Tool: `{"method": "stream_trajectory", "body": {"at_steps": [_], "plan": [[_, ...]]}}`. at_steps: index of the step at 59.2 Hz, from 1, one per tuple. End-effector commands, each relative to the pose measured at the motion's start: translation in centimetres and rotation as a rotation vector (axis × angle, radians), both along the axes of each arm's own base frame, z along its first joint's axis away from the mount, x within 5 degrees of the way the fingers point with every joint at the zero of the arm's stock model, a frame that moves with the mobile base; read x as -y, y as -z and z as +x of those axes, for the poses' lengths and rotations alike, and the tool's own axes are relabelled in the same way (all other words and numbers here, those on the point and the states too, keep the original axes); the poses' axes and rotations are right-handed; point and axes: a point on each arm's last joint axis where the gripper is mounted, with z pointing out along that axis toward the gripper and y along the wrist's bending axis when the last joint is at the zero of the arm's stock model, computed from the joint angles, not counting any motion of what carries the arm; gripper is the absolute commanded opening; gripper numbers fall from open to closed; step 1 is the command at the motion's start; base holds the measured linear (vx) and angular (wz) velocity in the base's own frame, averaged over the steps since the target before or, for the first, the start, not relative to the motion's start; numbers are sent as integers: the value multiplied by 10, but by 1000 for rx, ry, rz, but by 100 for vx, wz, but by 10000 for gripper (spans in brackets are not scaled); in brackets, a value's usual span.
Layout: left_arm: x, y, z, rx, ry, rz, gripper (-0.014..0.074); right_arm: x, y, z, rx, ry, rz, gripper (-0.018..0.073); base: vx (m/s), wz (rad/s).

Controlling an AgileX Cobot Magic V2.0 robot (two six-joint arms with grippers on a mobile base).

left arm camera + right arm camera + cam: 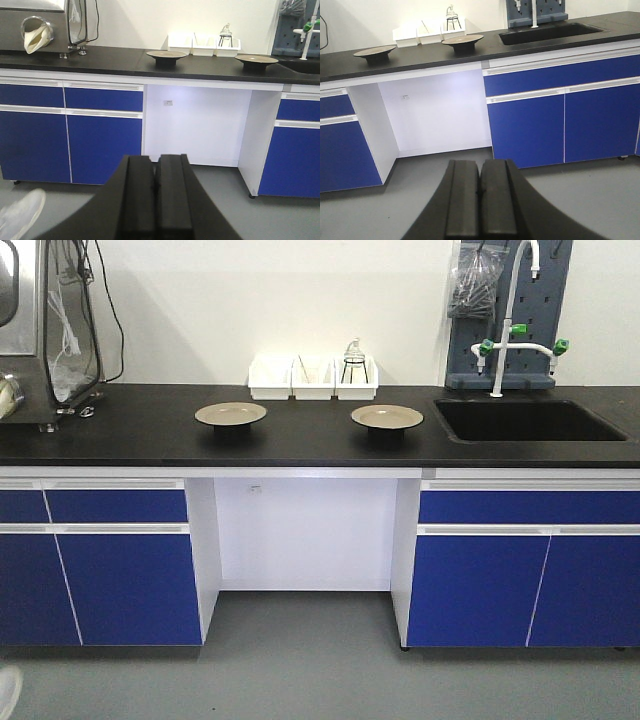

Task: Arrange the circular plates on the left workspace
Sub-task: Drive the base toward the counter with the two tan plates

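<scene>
Two round tan plates with dark undersides rest on the black countertop (130, 430). The left plate (230, 414) (166, 54) (375, 50) sits near the counter's middle. The right plate (386, 417) (256, 60) (462, 39) lies closer to the sink. Both grippers point forward, nearly level, well short of the counter. My left gripper (155, 162) is shut with nothing between its black fingers. My right gripper (480, 167) is likewise shut and holds nothing. Neither gripper appears in the front view.
Three white bins (313, 378) line the wall behind the plates, one holding a small wire stand. A recessed black sink (530, 420) with a white faucet (510, 320) is at the right. A steel machine (45, 330) stands far left. Blue cabinets (120, 570) flank an open knee space (305, 530).
</scene>
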Motion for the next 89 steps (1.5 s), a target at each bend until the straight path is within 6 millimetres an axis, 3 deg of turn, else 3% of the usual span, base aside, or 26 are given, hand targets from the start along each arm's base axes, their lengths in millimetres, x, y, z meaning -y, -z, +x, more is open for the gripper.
{"method": "stream_trajectory", "body": {"at_steps": [1, 89], "plan": [[-1, -5, -1, 87, -10, -9, 2, 0, -6, 0, 94, -2, -15, 0, 0, 0], [-1, -5, -1, 87, -10, -9, 2, 0, -6, 0, 92, -2, -15, 0, 4, 0]]}}
